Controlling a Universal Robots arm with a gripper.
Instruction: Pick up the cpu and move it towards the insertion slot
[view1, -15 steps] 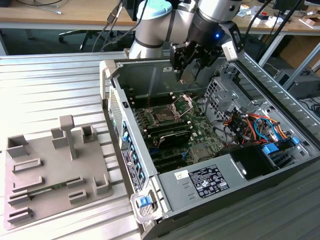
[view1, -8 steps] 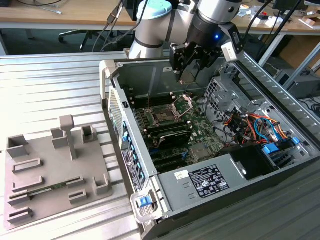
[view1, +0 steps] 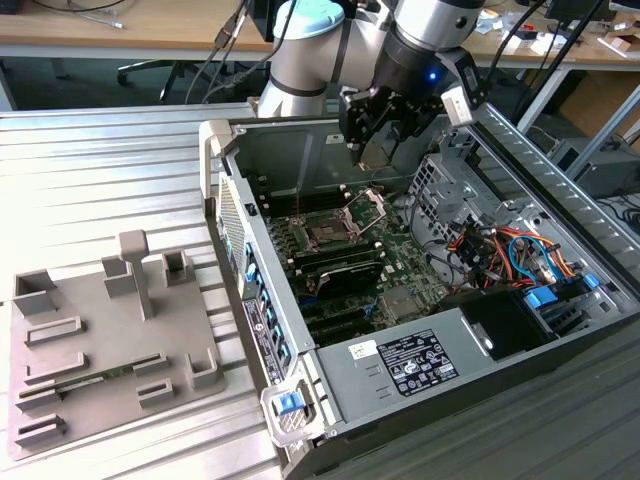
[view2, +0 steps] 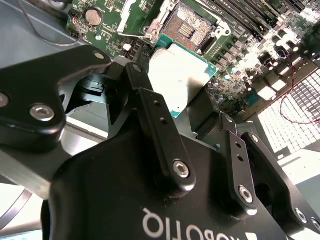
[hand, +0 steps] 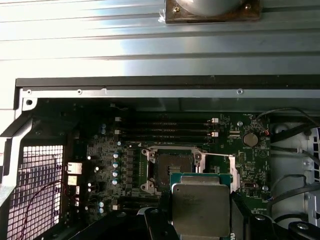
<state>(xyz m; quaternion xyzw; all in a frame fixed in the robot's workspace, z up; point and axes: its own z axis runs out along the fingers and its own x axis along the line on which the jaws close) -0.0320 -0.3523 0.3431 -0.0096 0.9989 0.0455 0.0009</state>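
Gripper: we see the black gripper (view1: 378, 150) hanging over the open computer case (view1: 520, 160), its fingers (view2: 150, 107) closed in on the cpu (view2: 181, 75) from two opposite edges, so the chip is held clear of the board.
Cpu: in both wrist views we see its silvery top with a thin green rim (hand: 201, 207); in the exterior view it shows as a small pale tile (view1: 377, 152) between the fingertips, and we cannot quite judge its tilt there.
Arm pose: we see the arm (view1: 310, 50) reaching in from the far side of the case, its wrist (view1: 425, 45) bent downward so the gripper points into the case from above.
Insertion slot: we see the insertion slot (view1: 327, 235) lying open on the motherboard (view1: 400, 265), its metal bracket (view1: 368, 208) hinged up; in the first wrist view the slot (hand: 172, 170) sits just past the held chip's far edge, and in the second wrist view the slot (view2: 189, 27) is likewise just beyond the chip.
Memory slots: we see long black slots (hand: 165, 131) beside the socket.
Case surroundings: we see coloured cables (view1: 510, 250) and a blue-tabbed drive bay (view1: 555, 300) toward the exterior view's right.
Table: we see a ribbed metal table (view1: 100, 170) under the case, with a grey fixture tray (view1: 100, 340) at the exterior view's left, well apart from the gripper.
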